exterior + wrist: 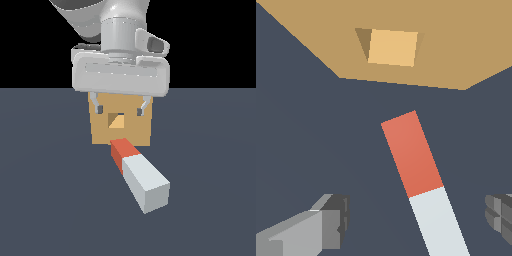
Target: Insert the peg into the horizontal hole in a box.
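Note:
The peg [138, 172] lies flat on the dark floor in front of the tan box [100, 134], its red-orange end [120, 151] toward the box and its grey-white end toward the camera. The square hole [116, 120] sits in the middle of the box's face. My gripper [120, 107] hangs open above the floor, in front of the box's upper face, holding nothing. In the wrist view the peg [421, 175] runs between the two fingertips [336, 220], below the box [456, 50] and its hole [391, 47]. The peg's red end stops short of the box.
A flat dark grey-blue floor [45, 190] stretches all around the box and peg. Black background lies beyond its far edge.

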You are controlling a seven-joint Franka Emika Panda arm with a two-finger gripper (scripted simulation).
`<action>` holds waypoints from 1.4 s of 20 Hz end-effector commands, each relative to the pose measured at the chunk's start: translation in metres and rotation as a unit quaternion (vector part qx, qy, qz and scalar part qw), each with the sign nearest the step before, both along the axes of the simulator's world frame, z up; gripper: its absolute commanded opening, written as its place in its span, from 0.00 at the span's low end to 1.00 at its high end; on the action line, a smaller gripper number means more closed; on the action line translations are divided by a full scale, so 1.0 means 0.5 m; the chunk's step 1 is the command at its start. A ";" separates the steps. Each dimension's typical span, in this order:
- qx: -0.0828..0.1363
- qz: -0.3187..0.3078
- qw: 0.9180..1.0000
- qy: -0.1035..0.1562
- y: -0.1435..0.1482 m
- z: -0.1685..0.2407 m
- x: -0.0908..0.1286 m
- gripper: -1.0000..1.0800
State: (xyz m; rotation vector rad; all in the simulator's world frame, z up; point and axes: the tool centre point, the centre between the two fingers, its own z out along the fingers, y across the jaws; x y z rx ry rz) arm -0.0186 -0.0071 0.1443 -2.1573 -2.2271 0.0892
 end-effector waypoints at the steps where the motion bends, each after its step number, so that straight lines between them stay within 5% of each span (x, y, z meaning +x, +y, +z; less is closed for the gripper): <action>1: 0.000 0.000 1.000 0.000 0.000 0.000 0.000 0.96; 16: 0.004 0.054 0.998 -0.010 -0.054 -0.043 0.018 0.96; 28: 0.010 0.147 0.989 -0.027 -0.140 -0.118 0.069 0.96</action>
